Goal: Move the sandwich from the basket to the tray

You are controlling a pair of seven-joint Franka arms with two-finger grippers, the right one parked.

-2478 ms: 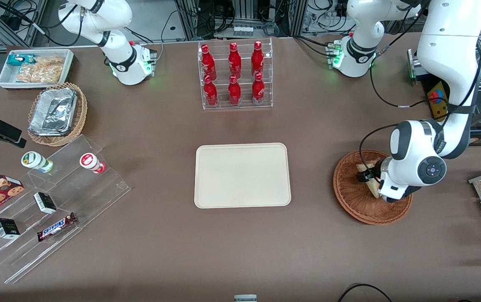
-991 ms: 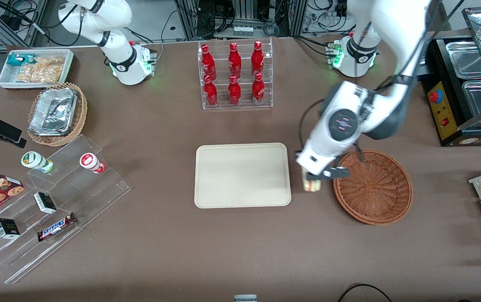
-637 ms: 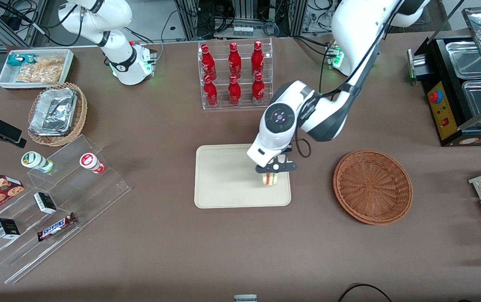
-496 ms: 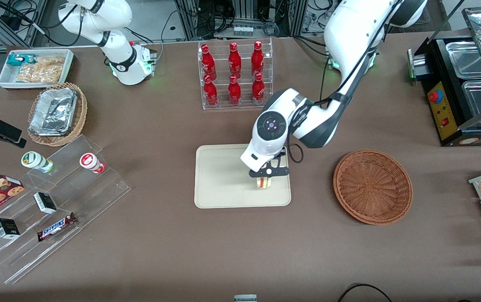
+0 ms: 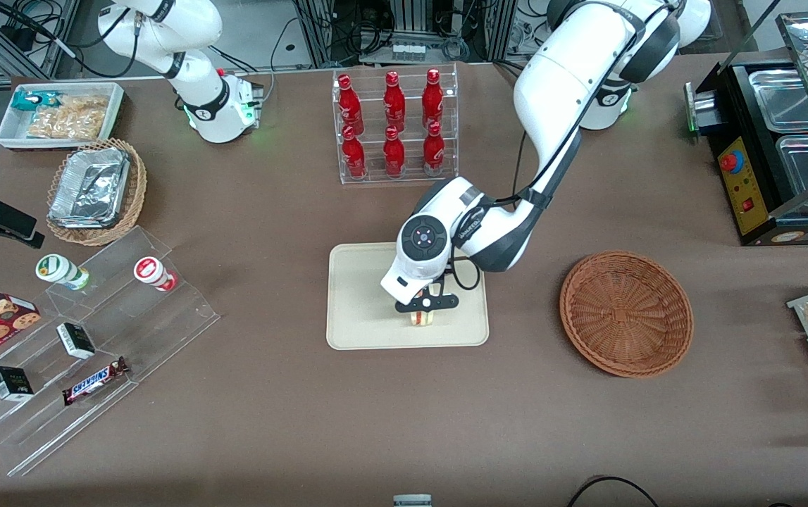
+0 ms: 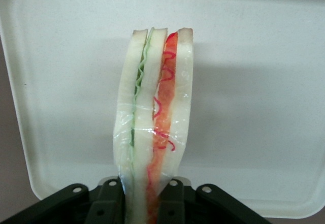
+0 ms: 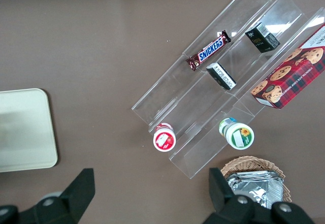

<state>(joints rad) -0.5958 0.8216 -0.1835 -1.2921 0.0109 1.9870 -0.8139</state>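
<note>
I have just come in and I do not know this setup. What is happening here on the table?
The left arm is moving a sandwich from the brown wicker basket to the cream tray. At this moment its gripper is over the tray, shut on the wrapped sandwich, which it holds on edge between the fingers. The sandwich is not released yet. The basket stands empty beside the tray, toward the working arm's end of the table.
</note>
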